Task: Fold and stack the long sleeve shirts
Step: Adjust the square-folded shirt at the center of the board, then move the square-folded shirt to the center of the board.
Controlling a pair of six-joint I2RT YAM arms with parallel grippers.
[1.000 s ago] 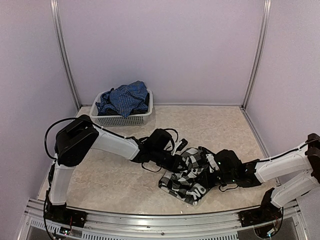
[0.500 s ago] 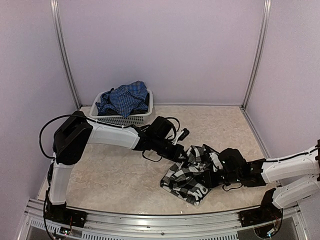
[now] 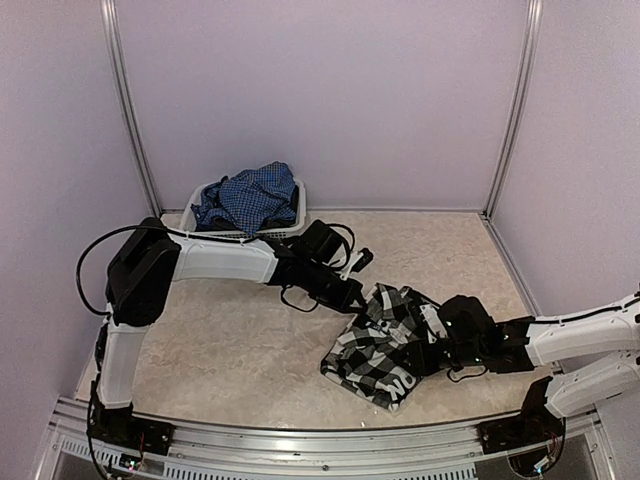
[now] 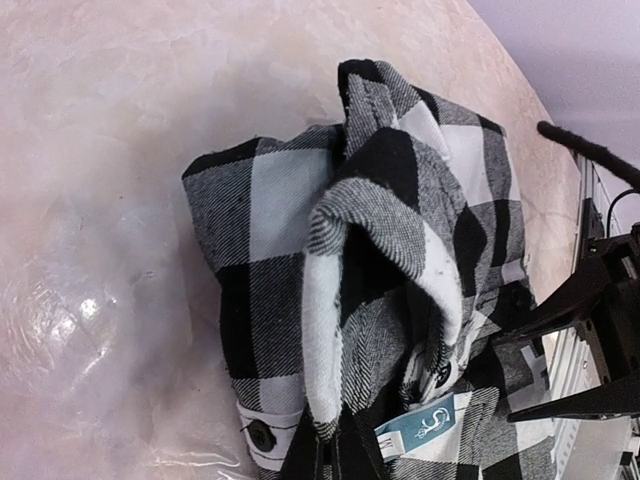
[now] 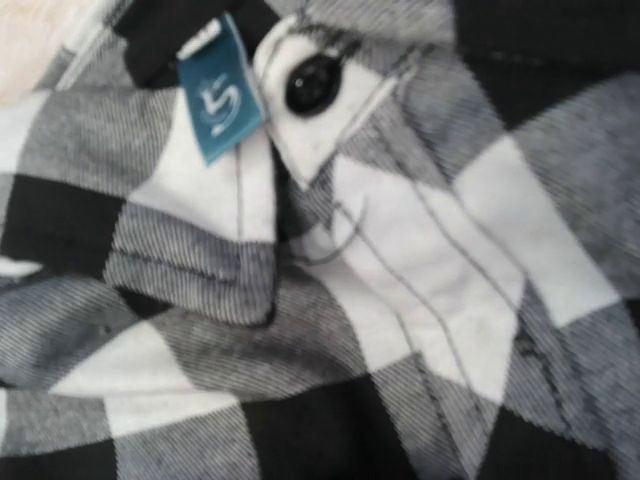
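Observation:
A black-and-white checked long sleeve shirt (image 3: 385,345) lies bunched on the table right of centre. My left gripper (image 3: 362,297) is shut on its far left edge and holds that fold raised. In the left wrist view the cloth (image 4: 380,250) hangs up from the table, with a teal size label (image 4: 430,425). My right gripper (image 3: 432,352) is low at the shirt's right side. Its two dark fingers (image 4: 560,310) stand apart there, so the right gripper (image 4: 505,378) is open. Checked cloth (image 5: 350,300) fills the right wrist view. A blue checked long sleeve shirt (image 3: 250,195) is heaped in the basket.
The white mesh basket (image 3: 297,212) stands at the back left against the wall, partly behind my left forearm. Purple walls close in the back and both sides. The metal front rail (image 3: 300,445) runs along the near edge.
My left gripper has risen and moved back with the shirt's edge, pulling the fold up. My right gripper has stayed nearly in place and its fingers have spread.

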